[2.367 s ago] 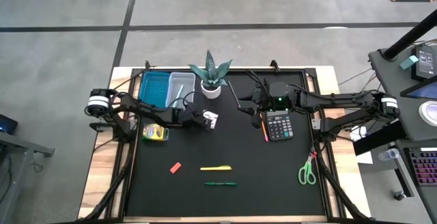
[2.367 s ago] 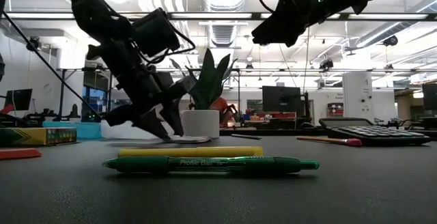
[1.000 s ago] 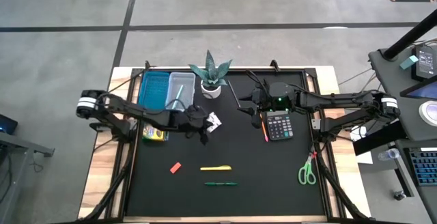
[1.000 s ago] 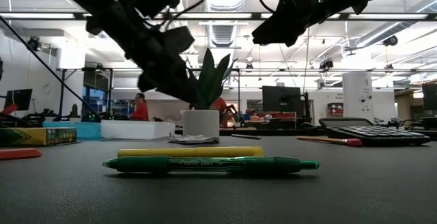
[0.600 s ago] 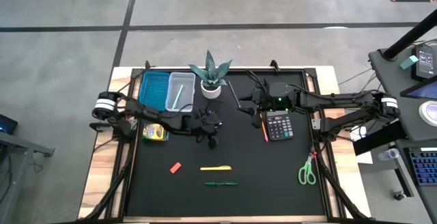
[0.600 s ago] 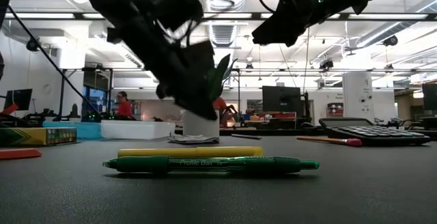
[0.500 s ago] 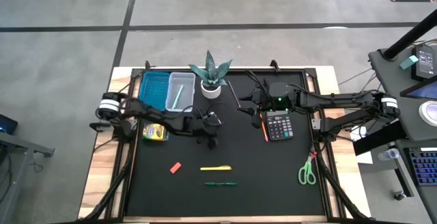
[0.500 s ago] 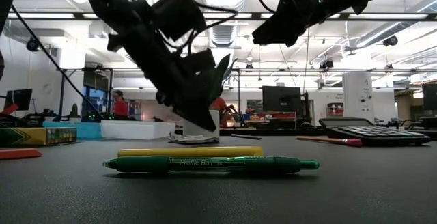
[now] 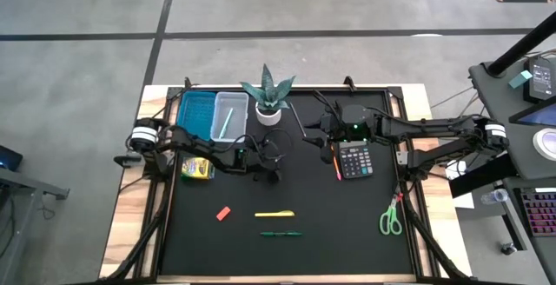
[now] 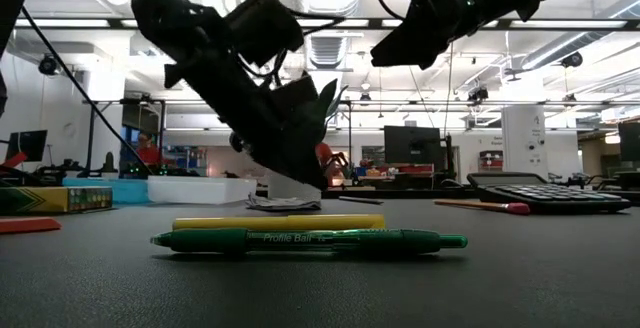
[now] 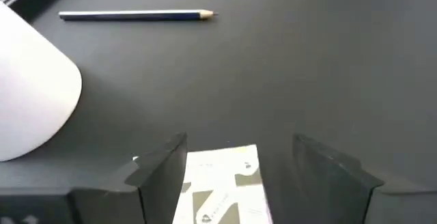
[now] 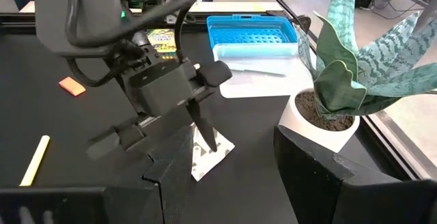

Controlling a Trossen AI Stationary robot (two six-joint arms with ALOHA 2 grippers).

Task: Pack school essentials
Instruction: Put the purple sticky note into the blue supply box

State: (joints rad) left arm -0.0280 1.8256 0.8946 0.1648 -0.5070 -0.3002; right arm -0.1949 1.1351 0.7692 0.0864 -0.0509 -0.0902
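Observation:
The small white patterned packet [image 11: 222, 186] lies flat on the black mat, close to the white plant pot [image 11: 27, 94]. My left gripper [image 11: 239, 154] is open and low over it, one finger on either side; it also shows in the right wrist view [image 12: 201, 125]. In the high view the gripper [image 9: 271, 162] hides the packet. My right gripper [image 9: 323, 137] is open and empty, held above the mat beside the calculator [image 9: 354, 159]. The yellow pen [image 9: 274, 214], green pen [image 9: 280, 233] and red eraser [image 9: 223, 213] lie near the front. My left gripper comes at the packet slanting down from the table's left, its fingers astride the packet's far end [image 11: 225, 157]. One finger [image 11: 167, 166] stands close beside the packet's edge; whether it touches I cannot tell. The packet lies flat on the mat.
The blue box [image 9: 197, 114] and a clear tray [image 9: 228, 115] stand at the far left, the spiky plant [image 9: 268, 94] beside them. A yellow crayon box [image 9: 197, 169] lies at the left edge, green-handled scissors [image 9: 390, 218] at the right. A blue pencil [image 11: 136, 16] lies beyond the packet.
My left gripper has risen from the packet and come down again, a little toward the table's right, onto the spot where the packet lies. The packet has stayed on the mat. My right arm has kept still.

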